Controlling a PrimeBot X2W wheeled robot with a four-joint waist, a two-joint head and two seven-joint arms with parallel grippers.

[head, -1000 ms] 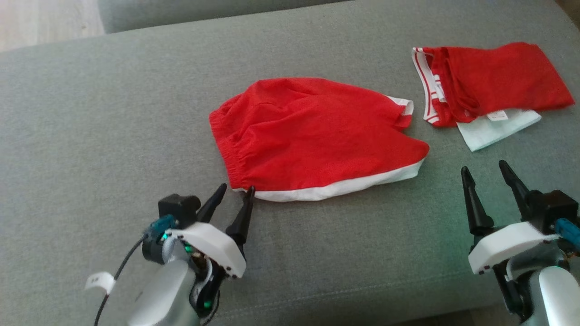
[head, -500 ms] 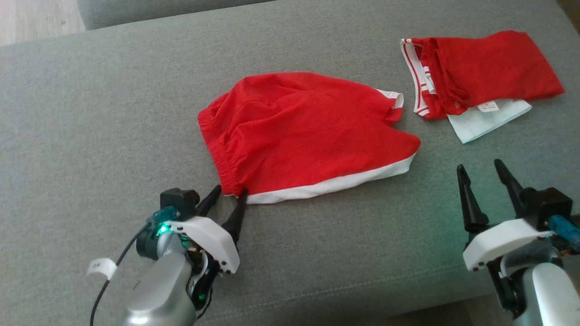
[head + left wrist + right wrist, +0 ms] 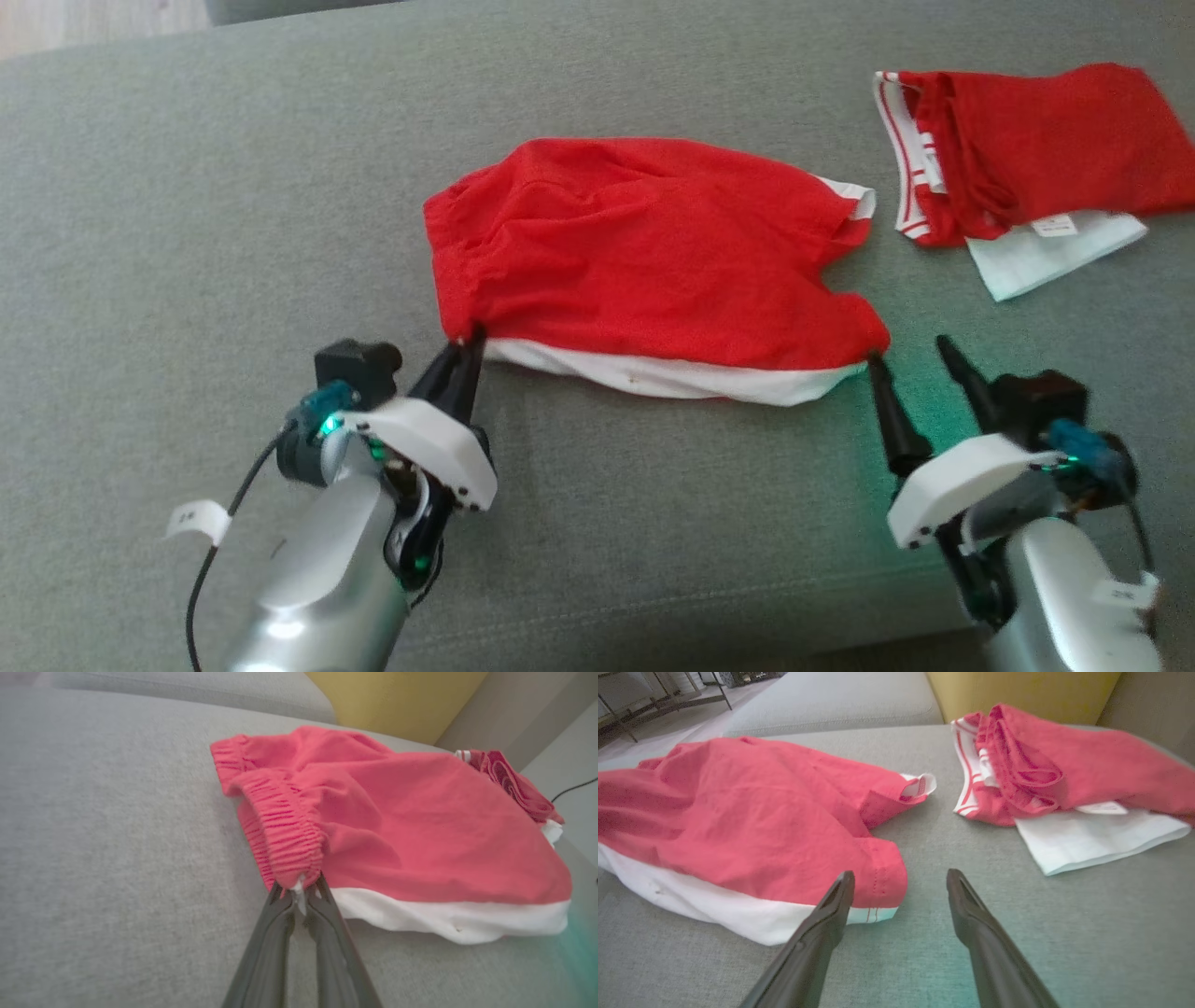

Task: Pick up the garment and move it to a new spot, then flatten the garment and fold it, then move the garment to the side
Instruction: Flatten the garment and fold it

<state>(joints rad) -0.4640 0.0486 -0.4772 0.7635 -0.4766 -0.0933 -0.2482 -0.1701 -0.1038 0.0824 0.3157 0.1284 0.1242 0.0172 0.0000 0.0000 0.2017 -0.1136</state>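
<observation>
While left claw (image 3: pixel 465 347) pinches gathered waistband (image 3: pixel 286 833) of red shorts (image 3: pixel 653 252), right claw (image 3: pixel 908 352) spread apart, woven grey cushion (image 3: pixel 187 233)

shorts (image 3: pixel 653 261): red, white-trimmed | folded garment (image 3: pixel 1046 149): red, white stripes | sofa (image 3: pixel 187 233): grey

We see the garment (image 3: pixel 653 252), a pair of bright red shorts, lying spread but rumpled near the middle of the grey cushion (image 3: pixel 187 233); in the head view its gathered elastic waistband (image 3: pixel 285 830) is at the left end and the legs reach to the right; a white layer (image 3: pixel 672 378) shows along the near edge beneath the red cloth; the far leg opening (image 3: pixel 854 201) has a white hem and curls open; the near waistband corner is bunched to a tight point; soft creases cross the top
</observation>
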